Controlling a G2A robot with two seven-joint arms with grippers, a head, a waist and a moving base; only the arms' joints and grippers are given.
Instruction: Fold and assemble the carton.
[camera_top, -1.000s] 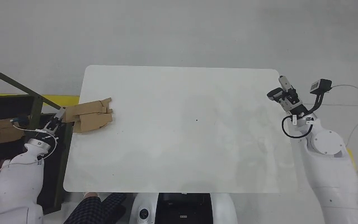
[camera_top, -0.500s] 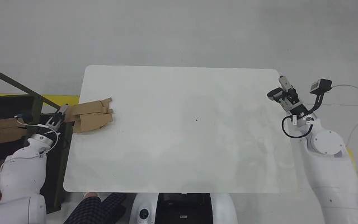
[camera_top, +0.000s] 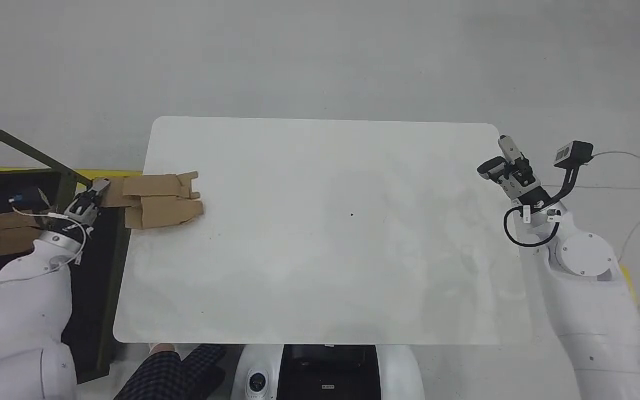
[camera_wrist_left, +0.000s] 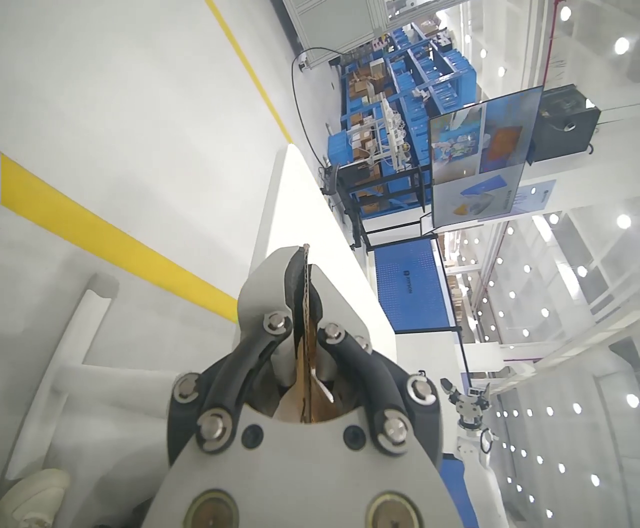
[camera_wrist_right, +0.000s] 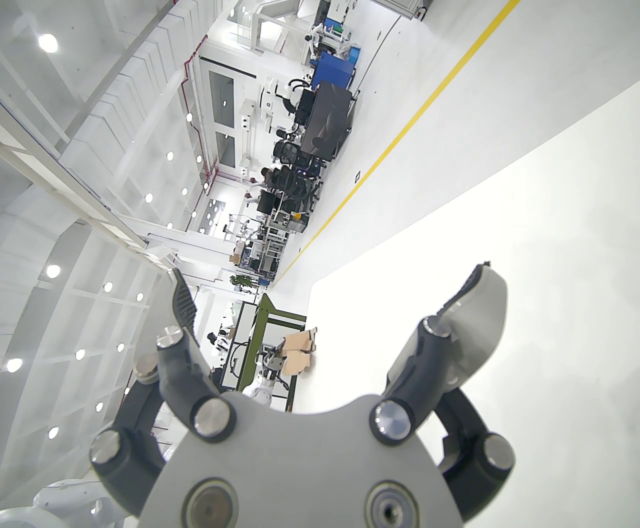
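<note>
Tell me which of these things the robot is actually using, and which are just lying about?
In use: cardboard carton, flat at the edge of the table; left gripper, fingers shut on it; right gripper, open, opposite side.
Lying about: green metal frame beside the table.

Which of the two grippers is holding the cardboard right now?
The left gripper: it is shut on an edge of the carton at one side of the table. The right gripper is open and empty.
</note>
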